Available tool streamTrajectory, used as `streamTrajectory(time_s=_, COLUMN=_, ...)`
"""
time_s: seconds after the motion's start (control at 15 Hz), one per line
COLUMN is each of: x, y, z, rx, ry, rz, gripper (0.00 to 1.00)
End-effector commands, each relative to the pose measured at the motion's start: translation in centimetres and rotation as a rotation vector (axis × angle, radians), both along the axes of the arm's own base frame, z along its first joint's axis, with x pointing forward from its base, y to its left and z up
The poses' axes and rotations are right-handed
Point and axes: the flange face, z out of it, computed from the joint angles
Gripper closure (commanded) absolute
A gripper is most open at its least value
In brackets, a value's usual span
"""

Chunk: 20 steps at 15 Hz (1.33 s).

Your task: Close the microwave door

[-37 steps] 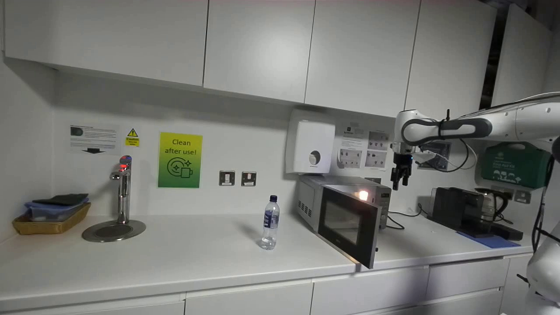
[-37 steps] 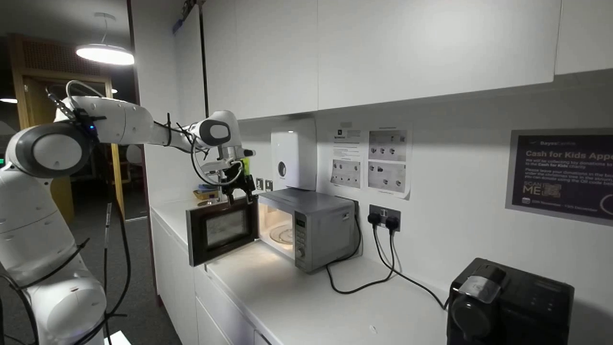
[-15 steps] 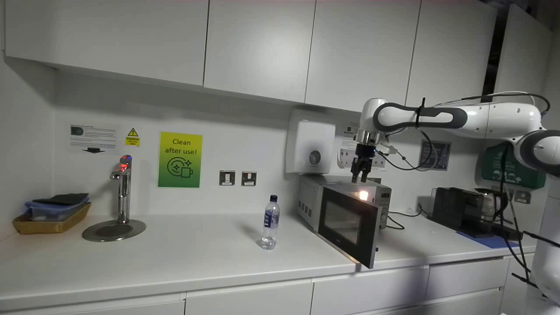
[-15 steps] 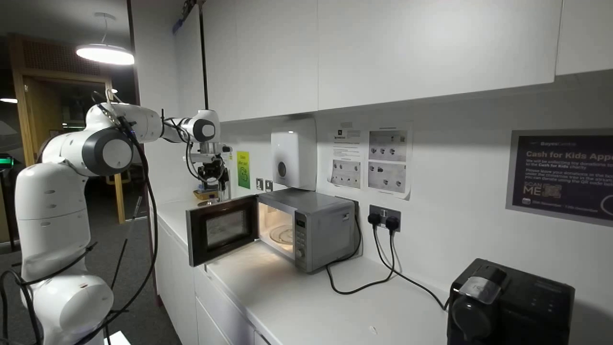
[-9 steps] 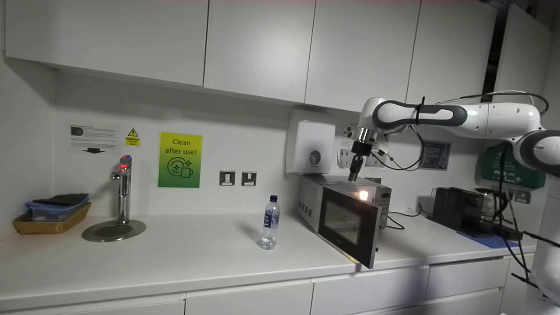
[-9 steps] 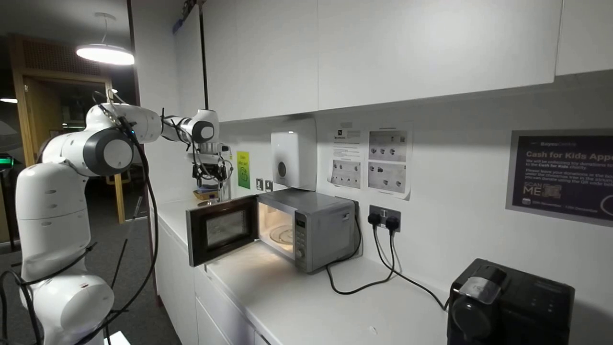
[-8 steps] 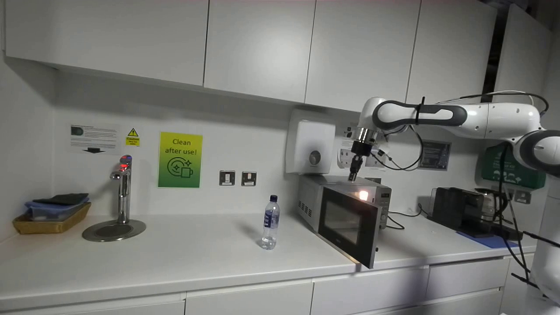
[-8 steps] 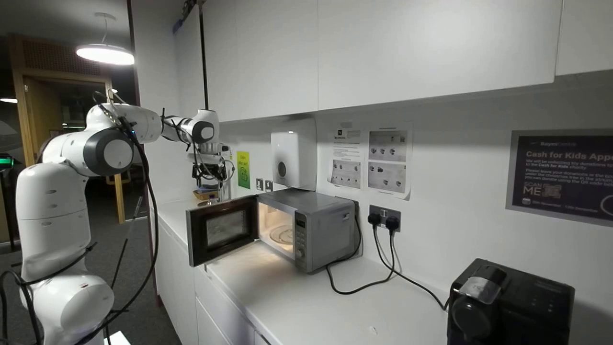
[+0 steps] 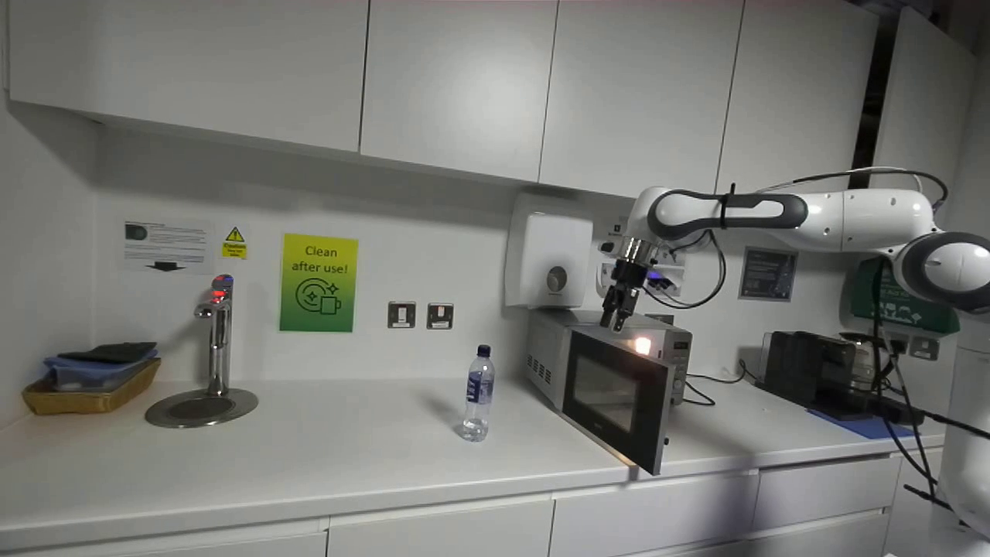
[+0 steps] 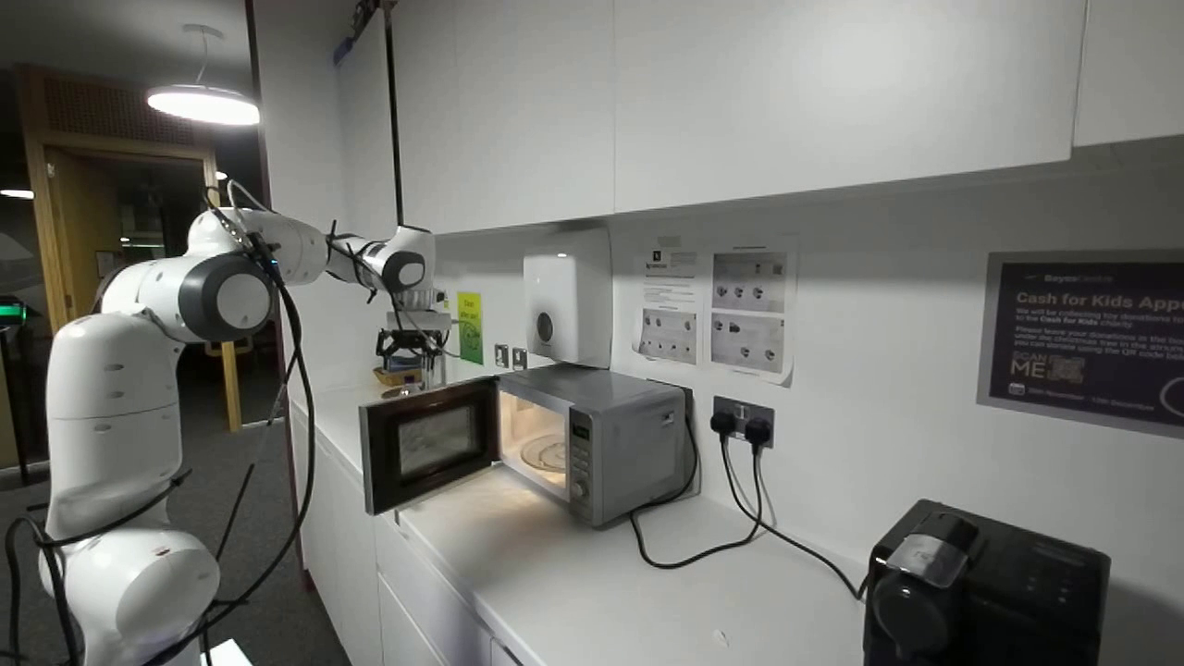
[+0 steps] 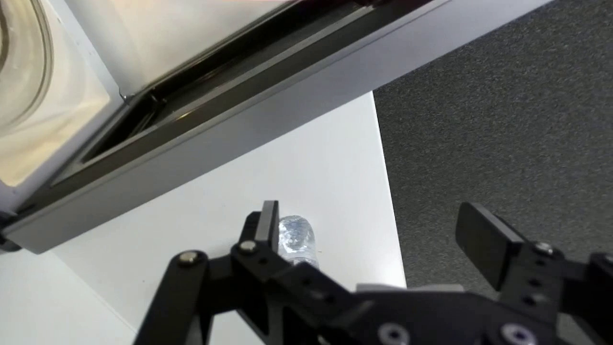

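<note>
Wrist view: my black two-fingered pincer (image 11: 368, 215) hangs spread, empty; at eleven o'clock, the silver-framed, dark-glass microwave door (image 11: 273, 109) gapes. Pushing too high, I may skim over it; dipping, topple the clear plastic bottle (image 11: 298, 239) at six o'clock.

White cupboards (image 9: 456, 89) above counter (image 9: 325, 456); dark floor (image 11: 498, 153); 1 pendant lamp (image 10: 203, 105) lit.

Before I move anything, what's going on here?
The robot arm is at the microwave, its gripper open and holding nothing. The microwave door stands wide open, with light showing inside. The gripper seems to hover on the door's outer side, the side where the water bottle stands on the counter, and no contact with the door shows. So the closing is not yet done.
</note>
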Motion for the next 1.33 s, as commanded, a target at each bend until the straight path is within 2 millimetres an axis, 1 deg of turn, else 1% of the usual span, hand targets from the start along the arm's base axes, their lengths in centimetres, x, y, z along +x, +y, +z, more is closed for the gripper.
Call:
streamTrajectory(time_s=0.0, x=0.9, y=-0.4, z=-1.4, rx=0.049, ry=-0.056, rz=0.138, gripper=0.00)
streamTrajectory(time_s=0.27, x=1.4, y=-0.3, z=-3.3, rx=0.062, ry=-0.098, rz=0.291, gripper=0.00)
streamTrajectory(time_s=0.4, x=1.0, y=-0.1, z=-3.4, rx=0.065, ry=-0.110, rz=0.355, gripper=0.00)
streamTrajectory(time_s=0.67, x=0.9, y=-0.4, z=-3.6, rx=0.032, ry=-0.121, rz=0.463, gripper=0.00)
streamTrajectory(time_s=0.87, x=0.9, y=-0.5, z=-3.7, rx=0.031, ry=-0.128, rz=0.505, gripper=0.00)
streamTrajectory(time_s=1.27, x=0.6, y=-0.7, z=-4.0, rx=0.013, ry=-0.096, rz=0.513, gripper=0.00)
